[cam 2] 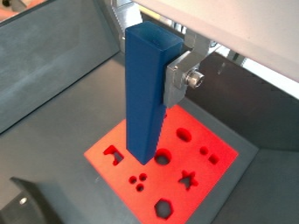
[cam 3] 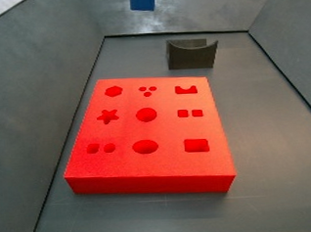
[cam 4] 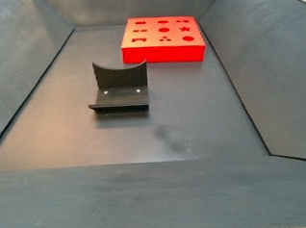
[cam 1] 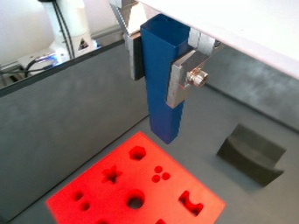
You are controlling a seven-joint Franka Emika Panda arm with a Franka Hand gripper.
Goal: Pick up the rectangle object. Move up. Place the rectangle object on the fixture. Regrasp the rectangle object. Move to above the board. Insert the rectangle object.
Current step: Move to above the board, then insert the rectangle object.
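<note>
In both wrist views my gripper (cam 1: 162, 63) (cam 2: 152, 74) is shut on the rectangle object (cam 1: 166, 87) (cam 2: 145, 96), a blue bar hanging upright between the silver fingers (cam 1: 184, 77). It hangs well above the board (cam 1: 135, 188) (cam 2: 176, 166), a flat red block with shaped holes. In a side view only the bar's lower end (cam 3: 142, 0) shows at the frame's upper edge, above the far end of the board (cam 3: 152, 133). The fixture (cam 3: 190, 53) (cam 4: 118, 87) stands empty on the grey floor, apart from the board (cam 4: 163, 38). The gripper itself is out of both side views.
Grey walls (cam 3: 51, 65) (cam 4: 24, 65) slope up round the floor on all sides. The fixture (cam 1: 251, 153) stands a short way off the board's end. Cables and lab gear (cam 1: 41, 57) lie outside the wall.
</note>
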